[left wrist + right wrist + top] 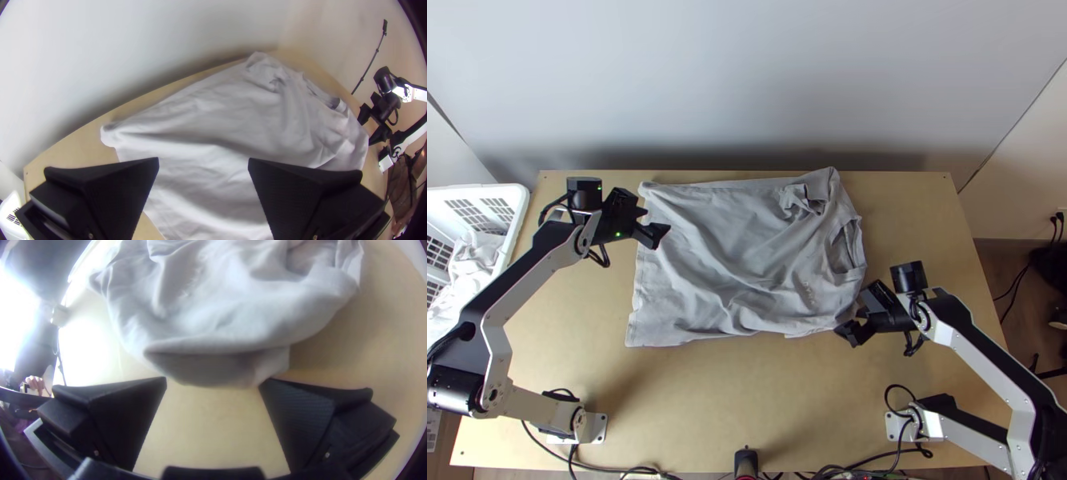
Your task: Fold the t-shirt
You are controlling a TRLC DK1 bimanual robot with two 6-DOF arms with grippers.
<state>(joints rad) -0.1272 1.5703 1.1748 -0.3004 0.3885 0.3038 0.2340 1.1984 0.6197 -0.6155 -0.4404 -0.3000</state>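
Observation:
The grey t-shirt (731,248) lies spread on the table with wrinkles, its neck opening toward the right and a bunched bit near its far right corner. Over its left edge stands my left gripper (653,225), open. In the left wrist view the left gripper (203,162) has its fingers wide apart above the shirt (213,129). At the shirt's near right corner is my right gripper (853,318). The right wrist view has the right gripper (213,381) open, with a rounded, folded-over edge of the shirt (222,320) just ahead of and between its fingertips.
A white basket (521,210) with pale cloth inside stands at the table's left. Bare wooden table (747,400) lies between the shirt and the arms' bases. A wall rises behind the table's far edge. Cables run along the near edge.

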